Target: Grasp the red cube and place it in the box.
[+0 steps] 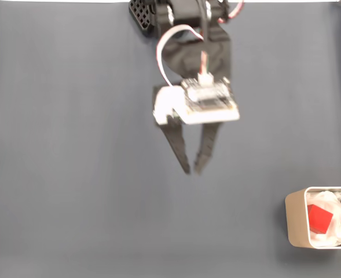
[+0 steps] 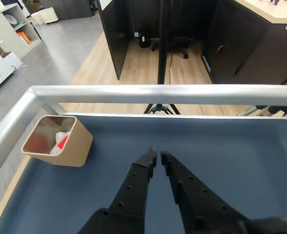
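gripper [image 1: 192,171]: black two-finger pincer, pointing toward the near edge in the fixed view; its tips sit almost together with only a thin gap, closed on nothing. in the wrist view [image 2: 158,155] the two fingers [image 2: 137,183] run up from the bottom edge and their tips nearly meet over bare cloth.
arm [image 1: 202,104]: comes in from the top middle of the fixed view, carrying a white board and a looping white cable; somewhat blurred here.
red cube [image 1: 319,217]: lying inside the box on the white lining, well apart from the gripper. in the wrist view [image 2: 62,142] only a small red sliver shows past the box wall.
box [image 1: 294,220]: beige, rounded corners, at the near right corner of the fixed view, cut by the right edge. in the wrist view [image 2: 77,146] it stands at the far left, close to the metal rail, and looks tilted, though the lens angle may be the cause.
lining [image 1: 337,231]: white and crumpled, around the cube inside the box.
table [image 1: 72,174]: covered in dark blue-grey cloth, bare around the gripper.
rail [image 2: 172,93]: silver metal bar along the far edge of the table in the wrist view, bending down the left side.
beyond the table: wooden floor, dark cabinets and a tripod stand [image 2: 162,58] rising past the rail.
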Motion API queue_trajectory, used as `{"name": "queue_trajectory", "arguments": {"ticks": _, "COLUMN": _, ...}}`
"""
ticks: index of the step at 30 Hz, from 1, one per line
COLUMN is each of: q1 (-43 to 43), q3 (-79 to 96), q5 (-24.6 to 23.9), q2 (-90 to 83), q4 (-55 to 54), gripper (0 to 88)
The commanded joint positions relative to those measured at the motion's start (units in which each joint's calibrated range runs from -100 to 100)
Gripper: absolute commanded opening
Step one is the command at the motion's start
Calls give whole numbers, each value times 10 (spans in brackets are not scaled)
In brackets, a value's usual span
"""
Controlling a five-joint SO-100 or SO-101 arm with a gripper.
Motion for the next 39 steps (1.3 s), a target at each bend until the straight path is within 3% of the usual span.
{"name": "queue_trajectory", "arguments": {"ticks": 1, "q1": 8, "q3": 118, "q5": 4, "q2": -125, "q4": -37, "gripper": 0}}
{"name": "queue_trajectory", "arguments": {"ticks": 18, "q1": 12, "q3": 585, "q5": 10, "q2": -527, "q4": -23, "gripper": 0}}
{"name": "queue_trajectory", "arguments": {"ticks": 23, "q1": 16, "q3": 675, "q5": 11, "q2": -644, "q4": 52, "gripper": 0}}
{"name": "queue_trajectory", "arguments": {"ticks": 30, "q1": 4, "q3": 675, "q5": -7, "q2": -661, "q4": 166, "gripper": 0}}
{"name": "queue_trajectory", "arguments": {"ticks": 39, "q1": 21, "q3": 675, "q5": 19, "q2": -661, "q4": 337, "gripper": 0}}
